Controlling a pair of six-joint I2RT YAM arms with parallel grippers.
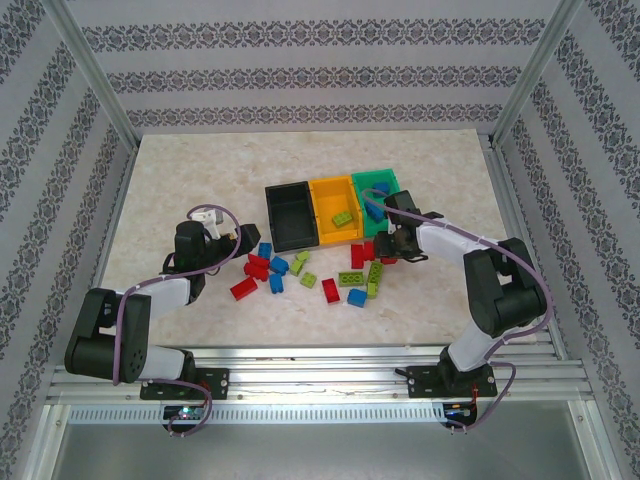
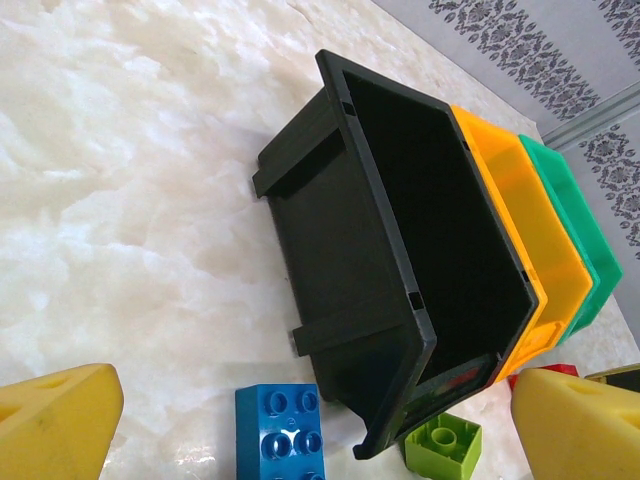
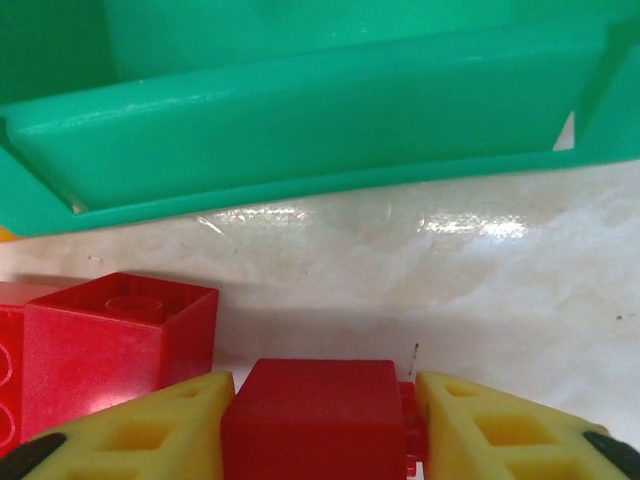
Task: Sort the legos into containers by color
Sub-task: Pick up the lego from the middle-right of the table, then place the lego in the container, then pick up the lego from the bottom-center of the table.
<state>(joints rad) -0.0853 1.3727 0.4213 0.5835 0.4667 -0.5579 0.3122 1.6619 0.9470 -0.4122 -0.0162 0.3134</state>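
Marble-patterned tabletop (image 1: 180, 180), pale, glossy.

Left arm (image 1: 130, 310) reaches in from the near left and right arm (image 1: 500, 285) from the near right, both bent toward the middle.

Three joined bins stand in a row at centre, running left to right: black bin (image 1: 292, 215), yellow-orange bin (image 1: 330, 190), green bin (image 1: 375, 176). The black bin's floor is bare. The yellow-orange bin holds a lime green brick (image 1: 342, 217). The green bin holds two blue bricks (image 1: 378, 192) and is partly covered by the right wrist.

Left gripper (image 1: 234, 240) sits just left of the black bin's near corner. Jaws are spread wide with nothing between them. Its wrist camera shows a blue two-by-two brick (image 2: 280, 435) and a lime green brick (image 2: 445, 440) on the table at the black bin's near end.

Right gripper (image 1: 386, 248) is low at the near side of the green bin. Its yellow fingers (image 3: 150, 430) pinch a red brick (image 3: 315, 415), one pad against each side. Cannot tell whether the brick is off the table. A second red brick (image 3: 120, 340) sits just beside it on the left, near the green bin's outer wall.

Loose legos (image 1: 353, 297), red, blue and lime green, lie scattered on the table in front of the bins, between the two grippers.
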